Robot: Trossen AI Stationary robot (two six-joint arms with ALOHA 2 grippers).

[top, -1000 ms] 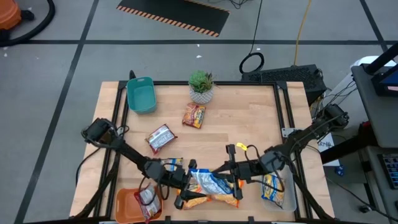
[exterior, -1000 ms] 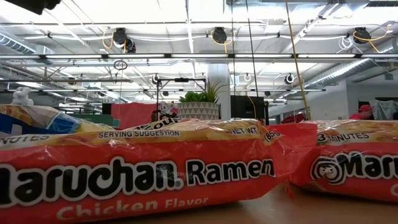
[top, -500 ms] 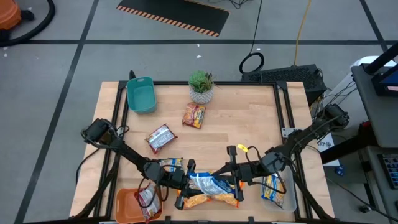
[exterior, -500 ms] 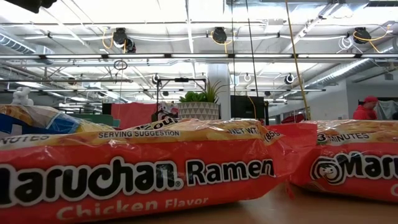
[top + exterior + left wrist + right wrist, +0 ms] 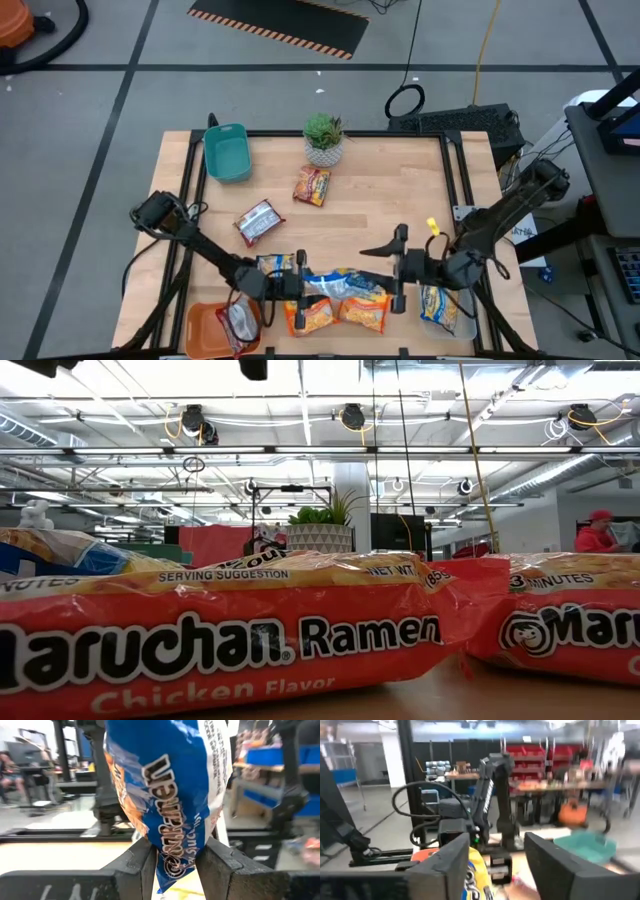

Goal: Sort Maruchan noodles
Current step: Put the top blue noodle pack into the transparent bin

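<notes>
Left end effector (image 5: 300, 283): I pinch the blue-and-yellow Maruchan packet (image 5: 335, 286) near the counter's (image 5: 400, 190) front edge.
Right end effector (image 5: 398, 268): my fingers spread, just beside the packet.
Open room: bare wood behind.

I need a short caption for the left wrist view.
Left tool pinching a blue noodle packet upright above the table.
</notes>
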